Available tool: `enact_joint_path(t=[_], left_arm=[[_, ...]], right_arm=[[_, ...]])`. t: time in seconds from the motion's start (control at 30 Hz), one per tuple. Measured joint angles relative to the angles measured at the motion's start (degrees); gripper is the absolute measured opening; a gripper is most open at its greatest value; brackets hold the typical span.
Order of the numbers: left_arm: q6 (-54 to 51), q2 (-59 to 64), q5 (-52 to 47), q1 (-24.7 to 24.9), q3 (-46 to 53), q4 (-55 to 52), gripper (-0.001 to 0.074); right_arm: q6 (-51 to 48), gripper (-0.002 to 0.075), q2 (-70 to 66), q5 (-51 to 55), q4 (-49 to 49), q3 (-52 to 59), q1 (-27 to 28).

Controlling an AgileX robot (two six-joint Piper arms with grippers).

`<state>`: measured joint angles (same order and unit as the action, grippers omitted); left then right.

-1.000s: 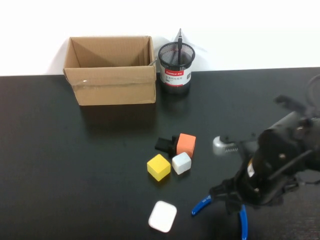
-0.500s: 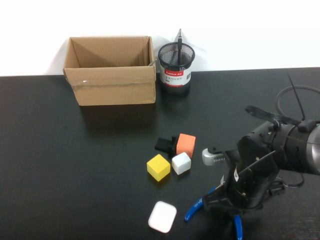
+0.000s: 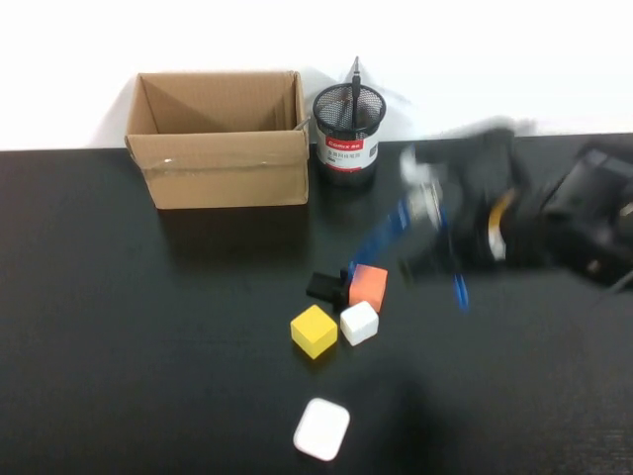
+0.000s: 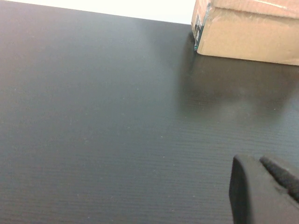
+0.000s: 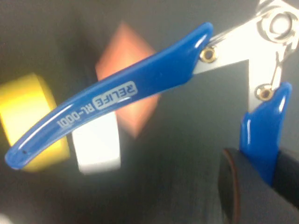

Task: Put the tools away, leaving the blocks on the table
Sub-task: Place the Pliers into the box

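Note:
My right gripper [image 3: 450, 242] is raised above the table [image 3: 148, 327], right of the blocks, blurred by motion. It is shut on one handle of the blue-handled pliers [image 3: 388, 236], which hang open in the air. The right wrist view shows the gripper [image 5: 262, 170] clamped on the pliers [image 5: 140, 86] above the yellow cube [image 5: 28, 116], white cube [image 5: 98, 142] and orange block [image 5: 126, 60]. On the table lie the yellow cube [image 3: 314, 331], white cube [image 3: 359, 323], orange block [image 3: 368, 286] and black block [image 3: 324, 287]. The black screwdriver [image 3: 355, 91] stands in the mesh cup [image 3: 348, 134]. The scissors are out of view. My left gripper [image 4: 268, 189] hovers over bare table.
An open cardboard box [image 3: 223, 148] stands at the back left, next to the mesh cup; its corner shows in the left wrist view [image 4: 247, 32]. A white rounded square pad [image 3: 321, 428] lies near the front edge.
My right gripper has lifted the pliers off the front of the table and swung them up and back toward the mesh cup. The blocks have not moved.

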<state>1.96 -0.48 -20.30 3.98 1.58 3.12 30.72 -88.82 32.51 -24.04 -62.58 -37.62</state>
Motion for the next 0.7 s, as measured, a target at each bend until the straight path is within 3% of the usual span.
enact_joint_path(t=[0.27,0.7], left_arm=[[0.0,0.0,0.0,0.0,0.0,0.0,0.0003],[0.0,0.0,0.0,0.0,0.0,0.0,0.0003]], right_arm=[[0.7,0.0054,-2.1,-19.7,-14.0,-12.0,0.1],[0.9,0.0054,-27.7,-26.0,-16.5,-42.3,0.1]])
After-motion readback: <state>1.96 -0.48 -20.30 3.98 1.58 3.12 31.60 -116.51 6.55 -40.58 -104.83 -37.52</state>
